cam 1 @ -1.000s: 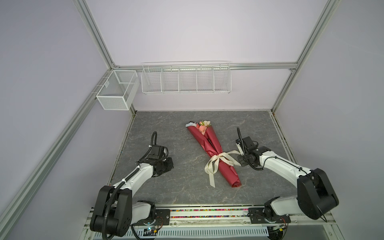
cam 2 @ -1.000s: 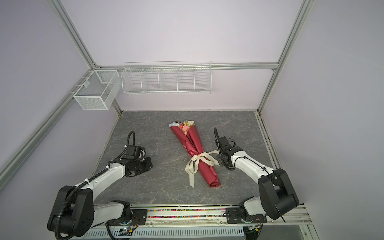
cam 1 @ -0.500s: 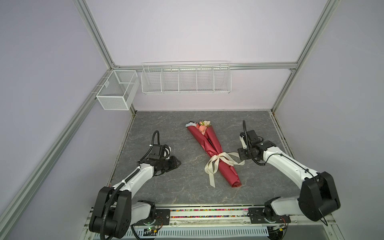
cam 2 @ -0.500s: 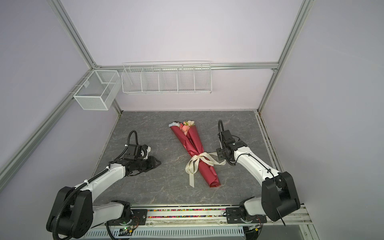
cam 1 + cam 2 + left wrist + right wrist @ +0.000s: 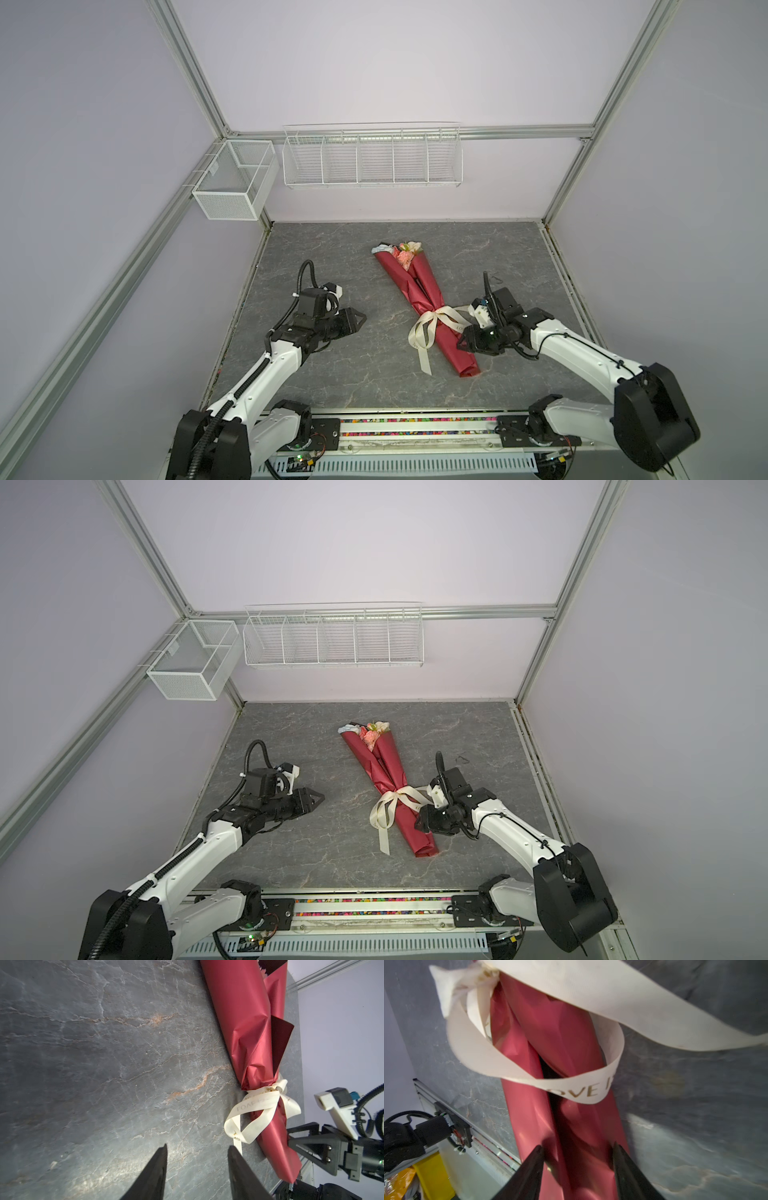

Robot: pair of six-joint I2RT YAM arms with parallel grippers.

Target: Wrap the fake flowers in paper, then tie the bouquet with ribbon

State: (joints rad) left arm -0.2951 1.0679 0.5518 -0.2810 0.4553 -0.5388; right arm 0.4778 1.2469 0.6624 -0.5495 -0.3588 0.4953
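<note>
The right gripper (image 5: 577, 1148) stands spread, both tips poised over the lower stretch of the bouquet (image 5: 419, 291), just past the bow. I cannot tell whether they brush the paper, but nothing is pinched. The left gripper (image 5: 197, 1147) is spread too and empty. It sits low over the bare table (image 5: 332, 266), pointing at the bouquet from the other side, near but apart.

The bouquet lies flat and slantwise mid-table, blooms (image 5: 405, 254) toward the back wall and the stem end toward the front rail. A cream ribbon (image 5: 432, 328) is tied in a bow round its narrow waist, and one tail trails onto the table on the left arm's side.

It looks light enough to skid at a nudge. The glossy red paper should be crisp and slippery, and it would dent or crumple under a hard squeeze. The firmest place to hold it is probably the waist or the stem end, where the stems stiffen it, and well clear of the blooms. The ribbon is limp and smooth, so it is best pinched flat across a loop or a tail and pulled gently.
</note>
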